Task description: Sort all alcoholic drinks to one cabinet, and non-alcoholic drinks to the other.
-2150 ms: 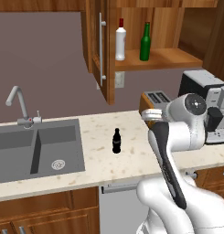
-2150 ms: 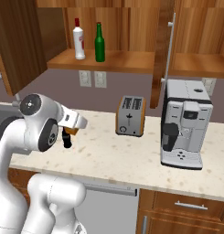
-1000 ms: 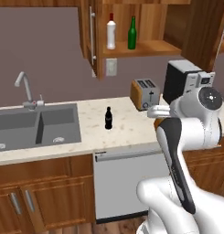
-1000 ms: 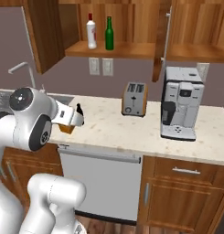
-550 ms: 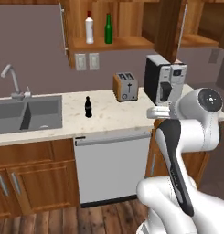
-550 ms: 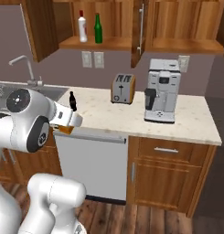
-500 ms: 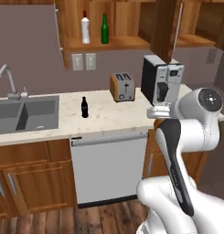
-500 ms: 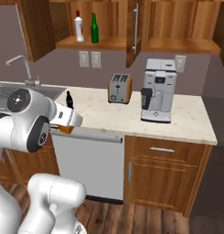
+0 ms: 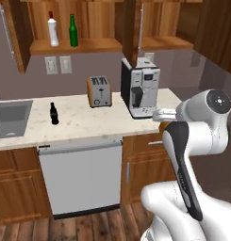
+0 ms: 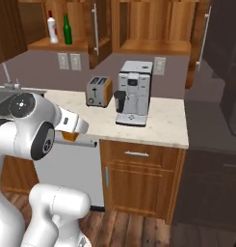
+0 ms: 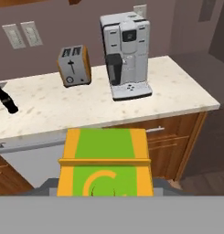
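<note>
The juice carton is in the grip, jaws clenched on it, orange-yellow with green print, right at the bottom of the hand view. This is the carrying step: a juice carton on its way to a cabinet. In the right base view the gripper sits tucked close to the robot's body, below the level of the coffee machine, with a sliver of orange peeking under the white hand.

The arm is folded tight, elbow high, hand low and pointing toward the counter in front of the coffee machine. Nothing is stretched out yet.

Where do things stand? The white bottle and the green bottle are up on the open shelf above and left of the coffee machine, side by side. So by my reading the carton belongs in the other cabinet, the open one directly above the coffee machine. The cola bottle waits on the counter, well left of the coffee machine, beyond the toaster.

Next move, I'd say: unfold, lift the carton high above the coffee machine, and clear the open door on the way in.
</note>
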